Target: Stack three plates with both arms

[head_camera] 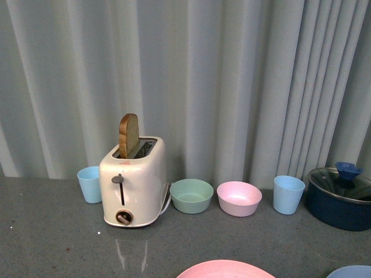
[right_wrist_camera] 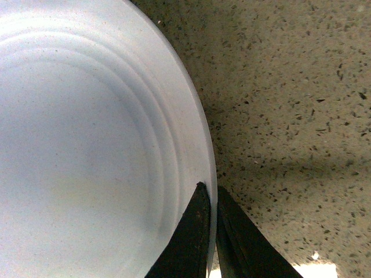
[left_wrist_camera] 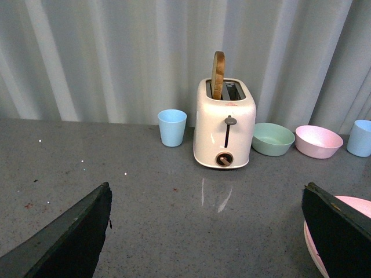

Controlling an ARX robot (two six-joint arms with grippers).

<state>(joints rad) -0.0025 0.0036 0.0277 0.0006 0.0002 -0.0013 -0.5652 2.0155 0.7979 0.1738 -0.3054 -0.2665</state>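
Your grey speckled tabletop (head_camera: pixel 52 243) carries a cream toaster (head_camera: pixel 133 185): pale blue cup (head_camera: pixel 90 184) left of it; green bowl (head_camera: pixel 191 196), pink bowl (head_camera: pixel 239 198), second blue cup (head_camera: pixel 288 194), navy lidded pot (head_camera: pixel 339 200) to its right; pink plate (head_camera: pixel 225 269), light blue plate (head_camera: pixel 353 272) in front.

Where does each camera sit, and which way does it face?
Front view: on the body, facing the toaster and the curtain; no arm shows.
Left wrist view: on the left arm, facing the same toaster; the open left gripper shows.
Right wrist view: on the right arm, looking down on the light blue plate; the right gripper pinches its rim.
Shared: front and left wrist views both show the toaster and pink plate.
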